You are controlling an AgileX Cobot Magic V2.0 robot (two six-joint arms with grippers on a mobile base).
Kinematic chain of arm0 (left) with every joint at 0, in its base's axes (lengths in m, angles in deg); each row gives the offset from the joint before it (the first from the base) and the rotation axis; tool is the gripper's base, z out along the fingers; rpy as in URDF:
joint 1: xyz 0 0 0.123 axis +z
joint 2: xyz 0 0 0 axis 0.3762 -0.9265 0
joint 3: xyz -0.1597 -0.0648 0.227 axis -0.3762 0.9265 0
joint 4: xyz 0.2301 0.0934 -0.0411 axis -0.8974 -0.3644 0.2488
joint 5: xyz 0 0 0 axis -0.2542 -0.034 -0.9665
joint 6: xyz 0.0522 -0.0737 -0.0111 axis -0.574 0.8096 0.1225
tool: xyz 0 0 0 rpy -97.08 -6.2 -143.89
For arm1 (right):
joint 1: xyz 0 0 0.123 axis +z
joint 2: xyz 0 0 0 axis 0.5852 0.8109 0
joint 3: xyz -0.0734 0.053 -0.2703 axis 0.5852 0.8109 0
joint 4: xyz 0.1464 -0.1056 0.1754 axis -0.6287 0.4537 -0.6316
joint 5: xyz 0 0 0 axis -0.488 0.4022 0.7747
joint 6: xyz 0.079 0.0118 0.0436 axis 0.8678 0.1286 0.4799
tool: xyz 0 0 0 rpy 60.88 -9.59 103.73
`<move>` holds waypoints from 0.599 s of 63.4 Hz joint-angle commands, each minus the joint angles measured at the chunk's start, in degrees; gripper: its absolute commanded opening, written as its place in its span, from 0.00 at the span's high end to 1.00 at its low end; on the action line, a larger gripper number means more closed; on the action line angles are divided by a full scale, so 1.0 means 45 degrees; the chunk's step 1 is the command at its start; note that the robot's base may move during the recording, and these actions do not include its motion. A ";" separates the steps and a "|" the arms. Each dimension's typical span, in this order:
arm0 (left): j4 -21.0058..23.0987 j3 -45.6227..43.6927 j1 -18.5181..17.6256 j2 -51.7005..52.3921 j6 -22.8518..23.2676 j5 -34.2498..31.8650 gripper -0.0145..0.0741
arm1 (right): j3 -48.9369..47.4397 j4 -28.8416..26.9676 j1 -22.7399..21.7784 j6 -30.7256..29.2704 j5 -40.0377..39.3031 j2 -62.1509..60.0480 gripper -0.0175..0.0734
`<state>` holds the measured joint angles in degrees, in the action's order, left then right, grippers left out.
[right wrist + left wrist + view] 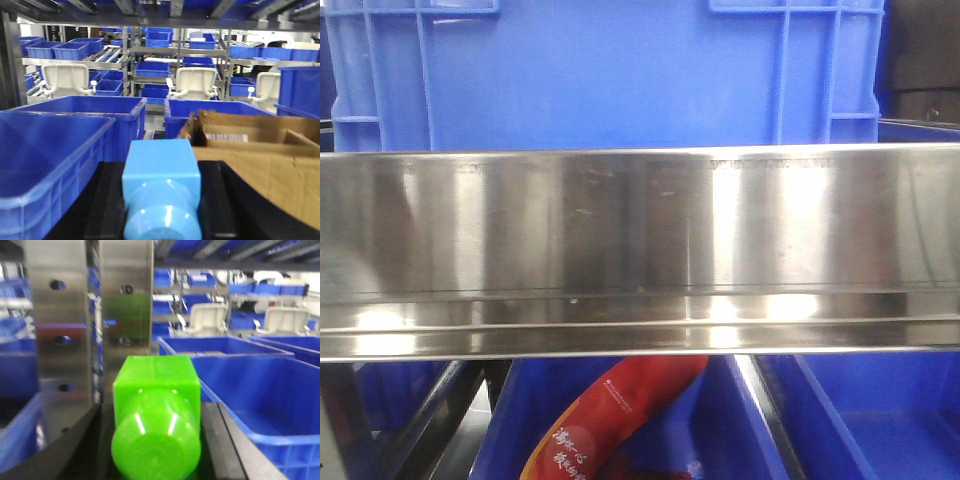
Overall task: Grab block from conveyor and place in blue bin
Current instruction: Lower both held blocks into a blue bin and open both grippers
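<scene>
In the left wrist view my left gripper (pixel 156 450) is shut on a bright green block (pixel 156 385), a square body with a round end facing the camera, held between the black fingers (pixel 85 440). A blue bin (pixel 260 390) lies just to its right and below. In the right wrist view my right gripper (pixel 161 215) is shut on a light blue block (pixel 161 165) of the same shape. A blue bin (pixel 50 145) lies to its left. Neither gripper shows in the front view, where a large blue bin (pixel 600 70) stands behind the conveyor.
The steel side wall of the conveyor (pixel 640 250) fills the front view, with blue bins and a red packet (pixel 620 410) below it. Steel posts (pixel 55 325) stand close left of the green block. A cardboard box (pixel 265 150) sits right of the blue block.
</scene>
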<state>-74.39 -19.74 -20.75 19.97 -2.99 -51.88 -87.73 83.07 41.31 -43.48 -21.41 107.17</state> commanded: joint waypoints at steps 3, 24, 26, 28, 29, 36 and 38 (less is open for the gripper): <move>0.0878 -0.1155 -0.0259 -0.1521 -0.0127 0.0391 0.96 | -0.0764 -0.0155 0.0526 -0.0214 -0.0321 0.1317 0.99; 0.0904 -0.4017 -0.2719 -0.5006 -0.0581 0.0954 0.96 | -0.2438 -0.0155 0.3334 -0.0214 -0.1805 0.4649 0.99; 0.0904 -0.4246 -0.3010 -0.5300 -0.0581 0.0954 0.96 | -0.2652 -0.0155 0.3565 -0.0214 -0.1833 0.4946 0.99; 0.0904 -0.4533 -0.3311 -0.5646 -0.0581 0.0954 0.96 | -0.2832 -0.0155 0.3838 -0.0214 -0.1833 0.5231 0.99; 0.0904 -0.4648 -0.3467 -0.5780 -0.0581 0.0924 0.96 | -0.2913 -0.0155 0.3941 -0.0214 -0.1833 0.5441 0.99; 0.0904 -0.5576 -0.4819 -0.6998 -0.0581 0.0892 0.96 | -0.3604 -0.0356 0.4764 -0.0214 -0.1934 0.6515 0.99; 0.0904 -0.5763 -0.5088 -0.7279 -0.0581 0.0818 0.96 | -0.3748 -0.0384 0.4925 -0.0214 -0.2007 0.6808 0.99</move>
<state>-70.93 -42.96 -40.16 -9.79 -5.24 -47.49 -102.50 82.23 61.52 -43.96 -28.15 134.99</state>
